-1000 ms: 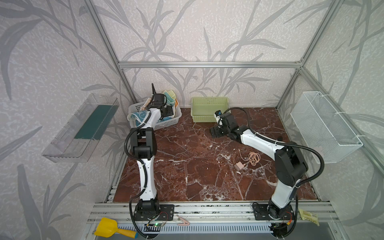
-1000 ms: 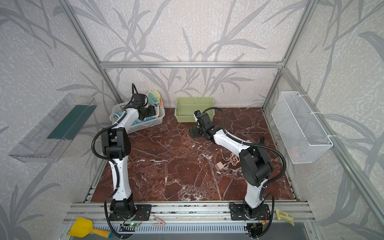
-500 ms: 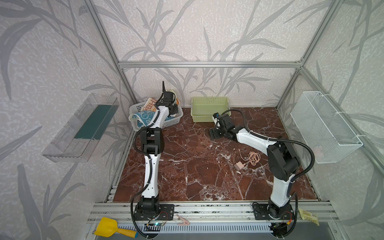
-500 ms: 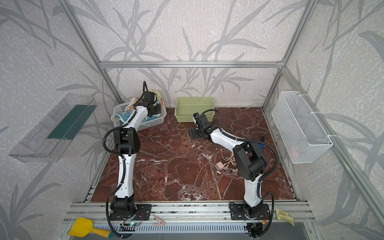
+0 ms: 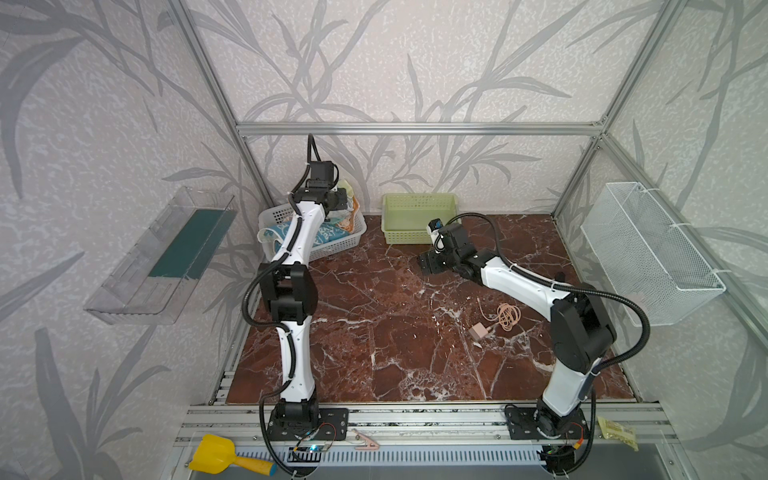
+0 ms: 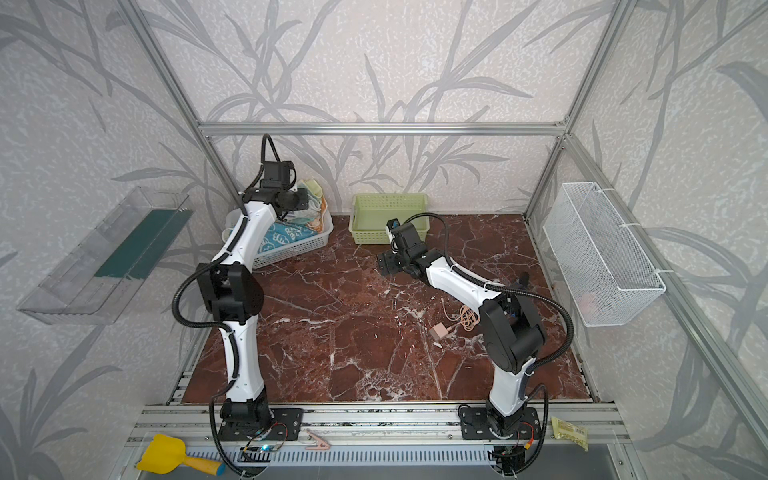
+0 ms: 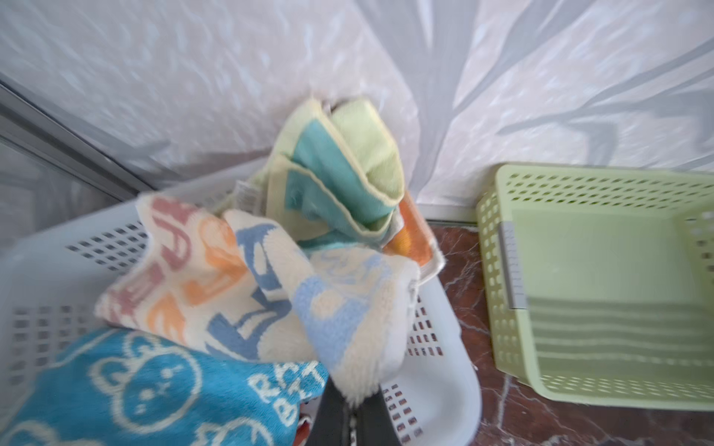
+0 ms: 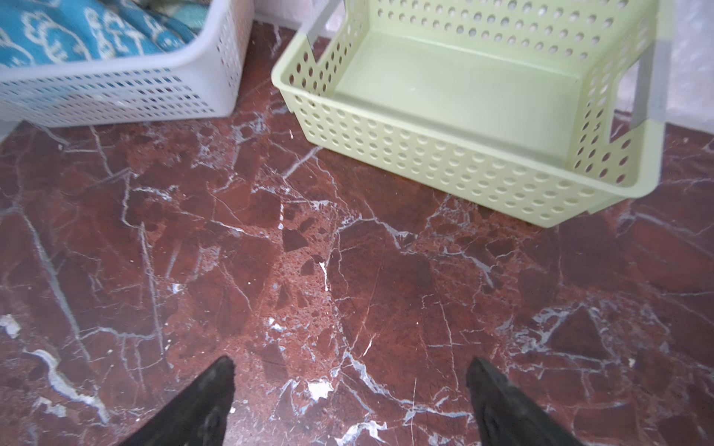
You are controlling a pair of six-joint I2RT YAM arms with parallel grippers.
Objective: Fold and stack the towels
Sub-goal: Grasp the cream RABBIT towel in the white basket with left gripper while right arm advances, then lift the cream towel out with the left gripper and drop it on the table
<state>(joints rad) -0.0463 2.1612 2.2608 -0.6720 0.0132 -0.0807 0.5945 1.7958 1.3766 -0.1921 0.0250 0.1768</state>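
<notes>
Towels (image 6: 286, 239) sit bunched in the white basket (image 7: 432, 390), and the left gripper (image 7: 353, 405) has its jaws pressed together on an edge of one of them, the cream lettered towel (image 7: 239, 285). From the jaws this cloth drapes outward across the heap, its red, orange and blue letters facing up. Just under it lies the blue bunny towel (image 7: 127, 390), filling the near part of the basket. Beyond it, against the far wall of the basket, a pale-yellow towel (image 7: 340, 170) with teal print stands crumpled. An orange towel (image 7: 413, 231) peeks out beside that one at the rim. All four cloths are inside or above the white basket, at the back left of the table (image 8: 347, 251) in both top views. The green basket (image 7: 502, 270) stands just beside it, apart, with its bottom bare. The right gripper (image 8: 347, 386) hangs over bare marble in front of the green basket, jaws spread wide with nothing between them, well apart from the towels.
</notes>
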